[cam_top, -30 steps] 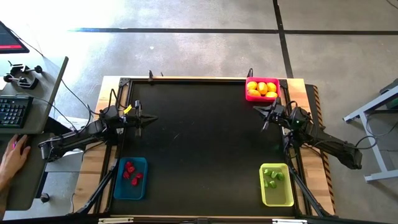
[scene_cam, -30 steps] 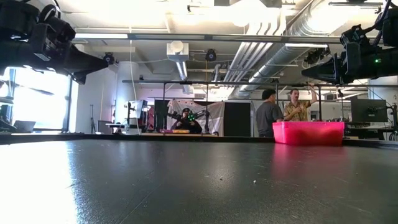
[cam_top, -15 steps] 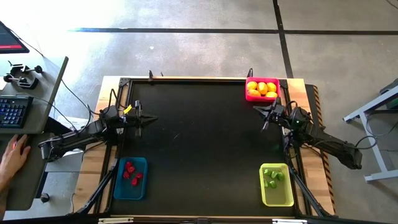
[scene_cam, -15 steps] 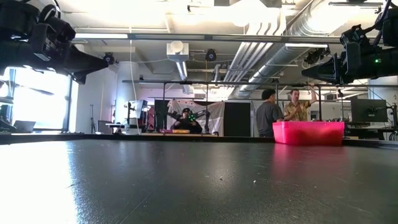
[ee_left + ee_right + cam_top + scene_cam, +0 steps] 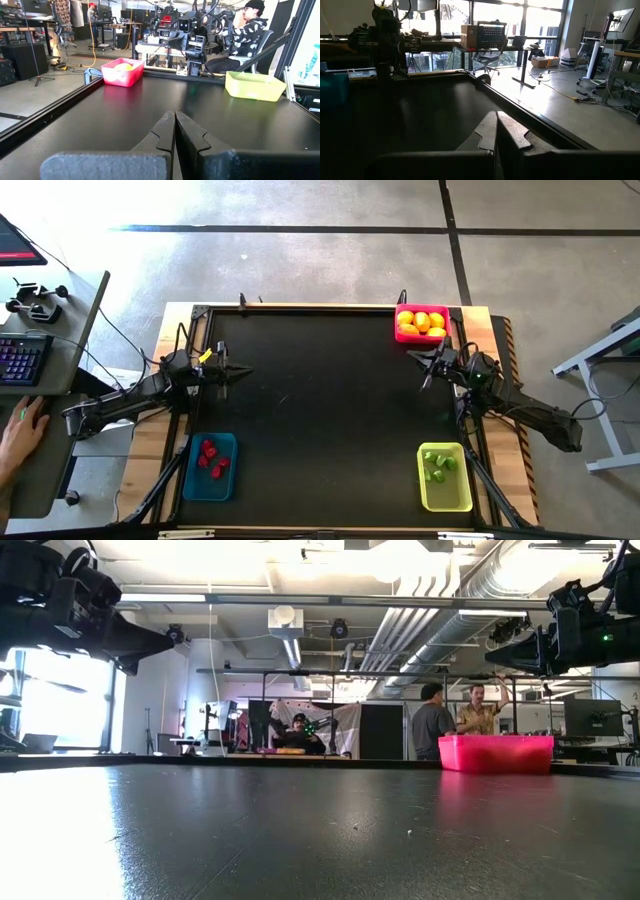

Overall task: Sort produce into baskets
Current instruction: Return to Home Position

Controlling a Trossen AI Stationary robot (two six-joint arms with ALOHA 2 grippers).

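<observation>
Three baskets stand on the black table. The pink-red basket [image 5: 421, 323] at the far right corner holds several yellow pieces [image 5: 421, 324]. The blue basket [image 5: 209, 466] at the near left holds red pieces [image 5: 211, 457]. The yellow-green basket [image 5: 445, 476] at the near right holds green pieces [image 5: 437, 466]. My left gripper [image 5: 244, 370] hangs shut above the table's left side, pointing level toward the right edge. My right gripper [image 5: 412, 356] hangs shut above the right side, just near of the pink-red basket, pointing level toward the left edge. Both hold nothing.
The table's middle [image 5: 330, 410] is bare black surface. A person's hand [image 5: 20, 432] rests on a desk left of the table, beside a keyboard [image 5: 22, 360]. People stand in the room beyond the far edge [image 5: 455, 720].
</observation>
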